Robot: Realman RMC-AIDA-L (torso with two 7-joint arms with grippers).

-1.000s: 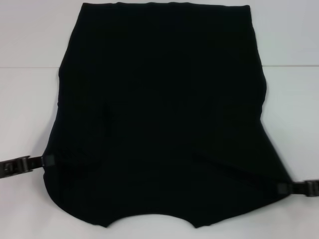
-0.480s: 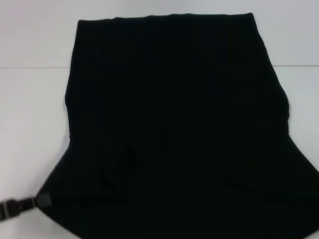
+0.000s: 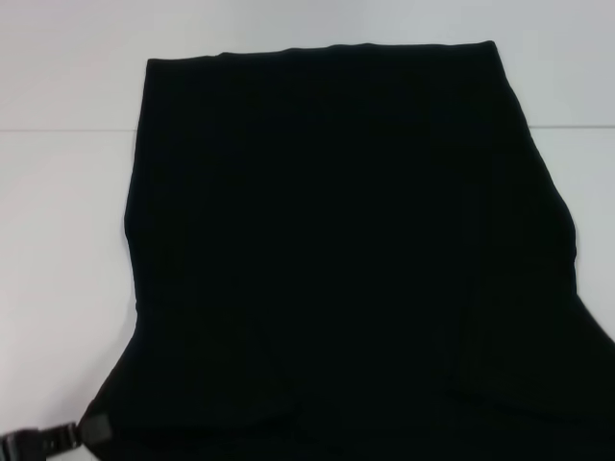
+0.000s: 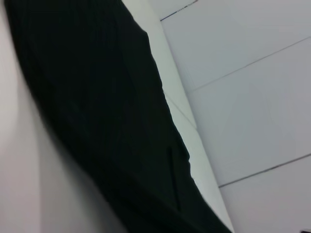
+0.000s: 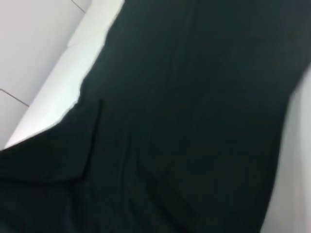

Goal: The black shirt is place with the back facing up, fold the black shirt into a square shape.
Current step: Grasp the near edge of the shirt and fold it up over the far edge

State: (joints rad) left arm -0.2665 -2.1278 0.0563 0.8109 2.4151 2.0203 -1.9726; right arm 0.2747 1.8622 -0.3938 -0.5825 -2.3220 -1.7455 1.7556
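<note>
Left gripper (image 3: pixel 93 428): near left, clamped on the shirt's left edge.
Right gripper: out of sight.
Large plain black soft-fabric shirt (image 3: pixel 336 250): lifted, spread across the white table (image 3: pixel 58 240).

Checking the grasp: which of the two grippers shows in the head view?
Only the left gripper, clamped on the black shirt at its near left corner.

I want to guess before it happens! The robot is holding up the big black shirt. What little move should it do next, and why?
Probably carry the lifted near edge forward toward the far edge, then lower it. The black shirt hangs raised, filling the head view, with the left tool pinching its near corner. Its far edge seems to lie on the white table. The right tool is out of view.
</note>
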